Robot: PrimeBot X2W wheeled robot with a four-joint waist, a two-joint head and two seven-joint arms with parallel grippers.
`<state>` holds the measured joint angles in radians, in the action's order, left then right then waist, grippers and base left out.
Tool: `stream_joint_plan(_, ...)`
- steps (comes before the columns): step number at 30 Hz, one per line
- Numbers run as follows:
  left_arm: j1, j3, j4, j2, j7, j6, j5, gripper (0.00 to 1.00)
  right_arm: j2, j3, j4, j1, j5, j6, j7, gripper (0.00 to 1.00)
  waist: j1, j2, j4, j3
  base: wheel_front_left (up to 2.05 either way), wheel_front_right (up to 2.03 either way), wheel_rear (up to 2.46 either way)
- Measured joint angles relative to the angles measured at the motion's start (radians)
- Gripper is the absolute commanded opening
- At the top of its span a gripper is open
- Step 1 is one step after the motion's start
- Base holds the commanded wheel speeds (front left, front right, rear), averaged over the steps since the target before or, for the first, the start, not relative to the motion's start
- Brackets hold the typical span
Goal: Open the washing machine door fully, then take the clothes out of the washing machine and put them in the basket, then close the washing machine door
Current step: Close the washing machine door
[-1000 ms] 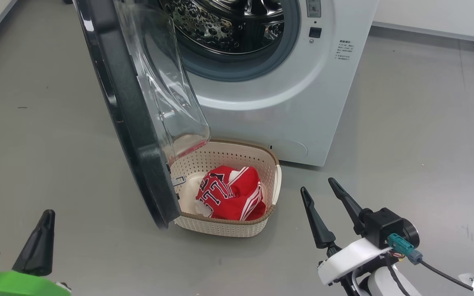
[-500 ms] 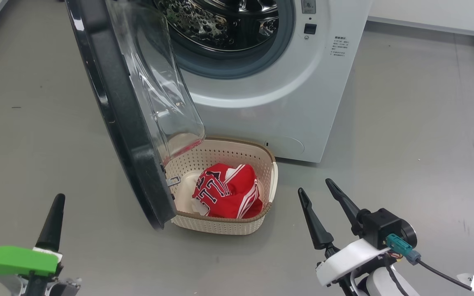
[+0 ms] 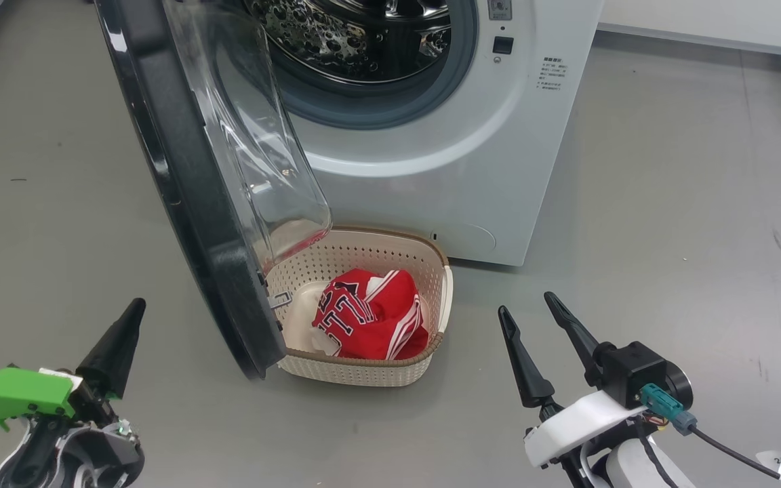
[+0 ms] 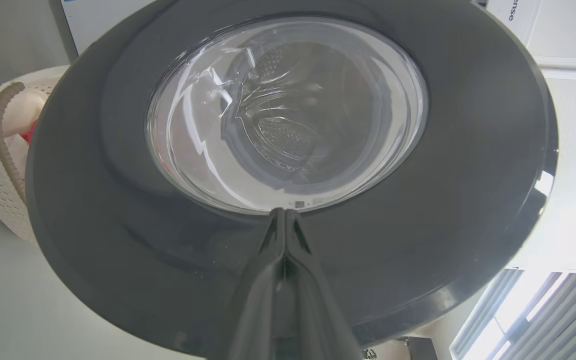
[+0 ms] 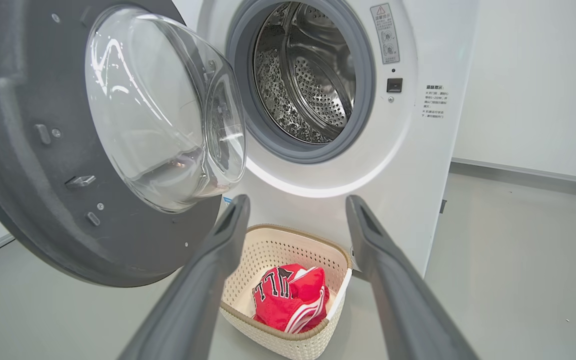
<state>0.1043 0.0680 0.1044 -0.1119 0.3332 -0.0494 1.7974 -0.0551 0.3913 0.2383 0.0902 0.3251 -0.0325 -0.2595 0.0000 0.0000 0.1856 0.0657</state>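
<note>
The washing machine door [image 3: 194, 203] stands open at the left of the washing machine [image 3: 485, 169], overhanging the basket [image 3: 363, 371] on the floor [image 3: 668, 203]. The red clothes [image 3: 370, 318] lie in the basket. The left end effector [image 3: 134, 312], closed and empty, sits near-left of the door; the right end effector [image 3: 526, 305], spread wide and empty, is right of the basket.

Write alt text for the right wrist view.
A white washing machine stands with its round door swung open and its steel drum bare. In front, a cream basket holds red clothes, seen past the open right tool.
</note>
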Motion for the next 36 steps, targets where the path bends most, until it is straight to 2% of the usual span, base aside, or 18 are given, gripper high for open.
stream_joint_plan(5,0.003,-0.002,-0.012,0.002,0.079,-0.05,0.068,0.0,0.0,-0.001,0.002,0.0,0.0,0.0,0.0,1.0,0.0,0.0,-0.001,-0.002,0.0,0.0,0.0)
stream_joint_plan(18,0.005,-0.033,-0.055,-0.03,0.212,-0.06,0.127,0.0,0.0,0.0,0.011,0.0,-0.002,0.0,0.0,1.0,0.0,0.0,-0.003,0.001,0.0,0.0,0.0)
stream_joint_plan(36,0.005,-0.049,-0.088,-0.039,0.24,-0.069,0.157,0.0,0.0,0.015,0.012,0.01,-0.011,-0.001,0.0,1.0,0.0,0.0,-0.05,0.024,0.0,0.0,0.0)
